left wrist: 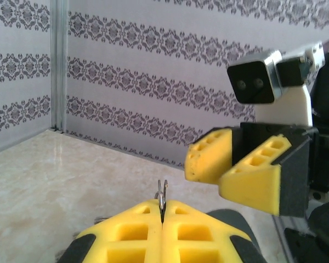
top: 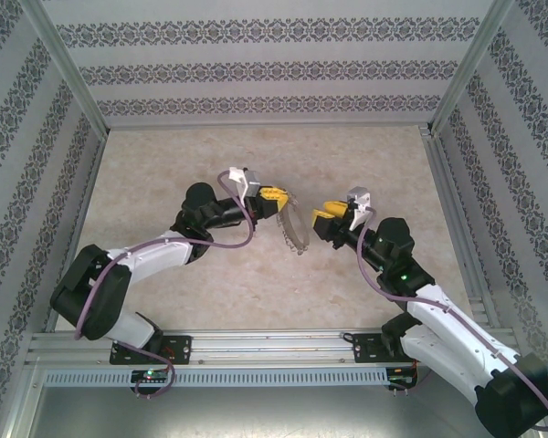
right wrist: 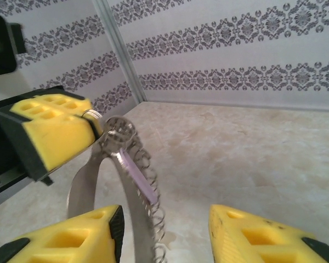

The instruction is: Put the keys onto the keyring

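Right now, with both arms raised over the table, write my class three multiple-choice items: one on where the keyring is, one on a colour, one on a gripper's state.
1. Where is the keyring?
A. flat on the table
B. hanging from the left gripper
C. leaning on the back wall

2. What colour are the fingers of both grippers?
A. blue
B. yellow
C. red

3. How do the right gripper's fingers stand?
A. shut on the keyring
B. shut on nothing
C. open

Answers:
1 B, since the left wrist view shows that gripper's fingers pressed together on the ring's wire.
2 B, since they are yellow in all three views.
3 C, since the right wrist view shows a wide gap between them.
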Tool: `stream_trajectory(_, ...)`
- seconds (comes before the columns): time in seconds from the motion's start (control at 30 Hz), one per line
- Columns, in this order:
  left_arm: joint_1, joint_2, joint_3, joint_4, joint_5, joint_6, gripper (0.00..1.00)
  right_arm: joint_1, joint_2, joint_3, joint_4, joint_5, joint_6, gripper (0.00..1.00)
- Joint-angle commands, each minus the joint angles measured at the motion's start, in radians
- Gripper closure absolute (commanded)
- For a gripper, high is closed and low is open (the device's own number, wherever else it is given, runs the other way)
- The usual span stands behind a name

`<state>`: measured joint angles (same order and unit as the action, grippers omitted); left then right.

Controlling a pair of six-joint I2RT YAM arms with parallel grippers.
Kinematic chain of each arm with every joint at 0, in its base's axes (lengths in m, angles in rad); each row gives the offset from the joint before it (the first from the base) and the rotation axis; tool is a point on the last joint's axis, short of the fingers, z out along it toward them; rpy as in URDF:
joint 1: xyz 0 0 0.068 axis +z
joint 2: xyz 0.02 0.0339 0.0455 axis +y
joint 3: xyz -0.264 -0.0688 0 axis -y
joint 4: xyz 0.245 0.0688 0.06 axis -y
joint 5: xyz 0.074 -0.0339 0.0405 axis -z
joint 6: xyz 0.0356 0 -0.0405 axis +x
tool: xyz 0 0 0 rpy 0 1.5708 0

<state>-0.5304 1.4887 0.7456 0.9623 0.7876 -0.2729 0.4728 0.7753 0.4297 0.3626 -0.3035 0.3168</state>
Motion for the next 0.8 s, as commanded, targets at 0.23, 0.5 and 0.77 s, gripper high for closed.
stream_trajectory(0.23,0.044,0.045,-0.002,0.291,0.134,-0.230,1.00,0.001,0.096,0.036,0.142,-0.050,0.041,0.48)
stream_trajectory(0.5,0.046,0.060,0.009,0.309,0.164,-0.268,1.00,0.050,0.195,0.088,0.196,-0.052,0.023,0.46)
stream_trajectory(0.77,0.049,0.074,0.029,0.336,0.185,-0.305,1.00,0.102,0.250,0.123,0.201,-0.024,-0.003,0.46)
